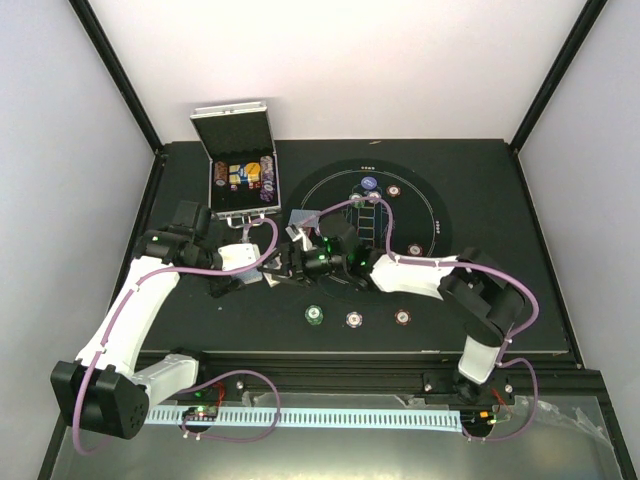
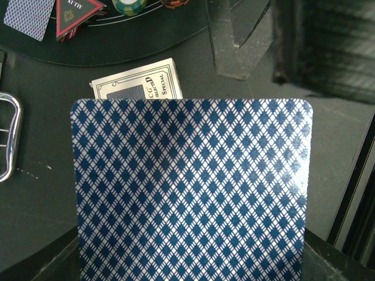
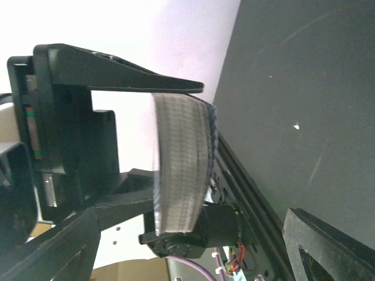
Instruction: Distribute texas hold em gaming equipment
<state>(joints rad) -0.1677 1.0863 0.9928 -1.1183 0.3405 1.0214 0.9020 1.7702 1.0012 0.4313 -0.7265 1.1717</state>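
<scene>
Room: black table (image 1: 520,300) has pale walls on the left, right & back; bare surface right of the mat and along the front strip.
Edges: front edge carries a rail w/ both arm bases; the mat's rim sits close to the back edge.
Case: silver case (image 1: 237,165) at back left, lid upright, coloured bits in the tray, too small to name.
Mat: round mat (image 1: 430,200) holds a card row (image 1: 368,222), a blue button (image 1: 369,184) & a couple of chips.
Deck: deck of cards (image 2: 190,187), blue-diamond backs, pinched in the left gripper (image 2: 187,266) over the left part of the table, left of the mat.
Right gripper: right gripper (image 3: 193,213) faces the deck's edge, fingers spread wide, gripping nothing.
Loose chips: green chip (image 1: 314,314), white chip (image 1: 354,319), red-brown chip (image 1: 403,317) in a line near the front.
Around: card box (image 2: 137,82) flat just right of the deck; red triangle token (image 2: 75,14) & single card (image 2: 26,16) on the mat rim.
In the way: both wrists meet over the left part of the table, btwn case and mat.
</scene>
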